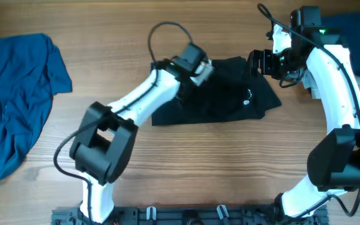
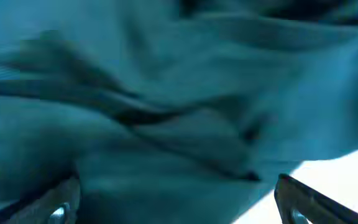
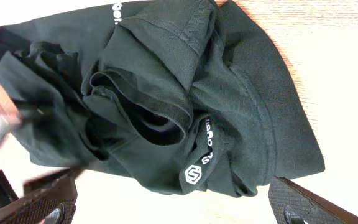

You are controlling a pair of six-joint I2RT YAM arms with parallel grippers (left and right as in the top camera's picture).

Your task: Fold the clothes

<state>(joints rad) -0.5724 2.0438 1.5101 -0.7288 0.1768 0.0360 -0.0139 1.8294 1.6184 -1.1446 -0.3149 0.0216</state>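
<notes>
A black shirt (image 1: 230,97) with small white logos lies crumpled at the table's centre. A bright-blue garment (image 1: 17,94) lies bunched at the far left. My left gripper (image 1: 197,67) hangs over the black shirt's upper left part. In the left wrist view its fingers (image 2: 179,214) are spread apart, and close cloth (image 2: 166,93), tinted blue-green, fills the frame. My right gripper (image 1: 258,62) is at the shirt's upper right edge. In the right wrist view its fingers (image 3: 173,210) are wide open and empty above the folded shirt (image 3: 166,93) and its hexagon logo (image 3: 194,175).
More blue cloth (image 1: 355,34) lies at the back right corner behind the right arm. A black cable (image 1: 161,31) loops above the left wrist. The wooden table (image 1: 230,162) shows in front of the shirt. The arm bases stand at the front edge.
</notes>
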